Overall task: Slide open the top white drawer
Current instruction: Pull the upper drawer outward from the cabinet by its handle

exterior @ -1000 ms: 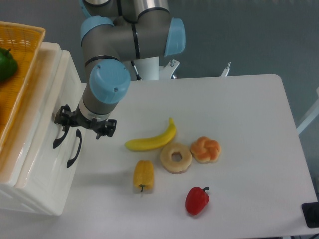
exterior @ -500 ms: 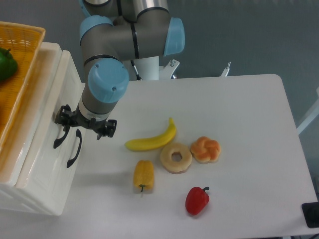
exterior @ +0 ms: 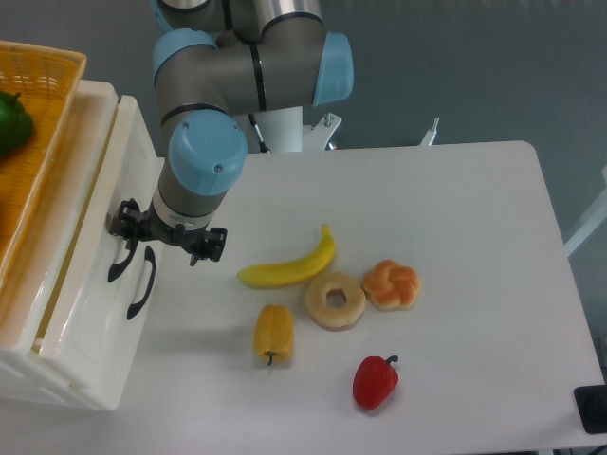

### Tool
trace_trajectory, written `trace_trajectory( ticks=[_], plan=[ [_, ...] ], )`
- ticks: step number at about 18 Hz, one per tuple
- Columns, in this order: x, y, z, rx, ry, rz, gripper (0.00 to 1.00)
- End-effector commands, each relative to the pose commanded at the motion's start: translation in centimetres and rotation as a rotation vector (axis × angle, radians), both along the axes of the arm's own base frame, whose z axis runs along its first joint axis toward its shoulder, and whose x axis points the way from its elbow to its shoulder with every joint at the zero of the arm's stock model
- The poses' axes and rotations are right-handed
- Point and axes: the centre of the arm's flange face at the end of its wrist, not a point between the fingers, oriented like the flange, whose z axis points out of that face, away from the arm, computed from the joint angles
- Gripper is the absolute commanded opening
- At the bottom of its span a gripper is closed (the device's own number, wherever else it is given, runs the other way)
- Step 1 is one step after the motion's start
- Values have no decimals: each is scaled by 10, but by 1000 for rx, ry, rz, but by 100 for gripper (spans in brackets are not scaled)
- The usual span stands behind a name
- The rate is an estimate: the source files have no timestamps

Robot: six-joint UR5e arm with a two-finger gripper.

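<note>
One handle matters: top white drawer (exterior: 90, 204) sits at the left table edge, just cracked open, its black handle (exterior: 120, 258) under the gripper (exterior: 167, 243). Fingers look hooked around that handle; the gripper is open, not closed on it. Pull straight out to the right, level, no twist. Lower drawer's handle (exterior: 142, 282) is just beside, so don't snag it. Banana (exterior: 289, 266) and yellow pepper (exterior: 273, 333) lie well below the travel path; donut (exterior: 335, 300), bun (exterior: 392, 284), red pepper (exterior: 376, 381) sit farther off. Wicker basket (exterior: 38, 123) rides on top.

upper handle (exterior: 119, 263) partly hidden behind the end effector (exterior: 167, 241), orange basket (exterior: 33, 104) and green vegetable (exterior: 11, 121) cut off at left edge, finger contact unclear
</note>
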Motion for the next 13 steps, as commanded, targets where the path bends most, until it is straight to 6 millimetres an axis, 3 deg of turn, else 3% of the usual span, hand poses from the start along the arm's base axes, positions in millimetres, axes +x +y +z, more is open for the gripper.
trace_trajectory(
  ticks=[13],
  plan=[
    [-21, -10, 5, 4, 3, 37, 100]
  ],
)
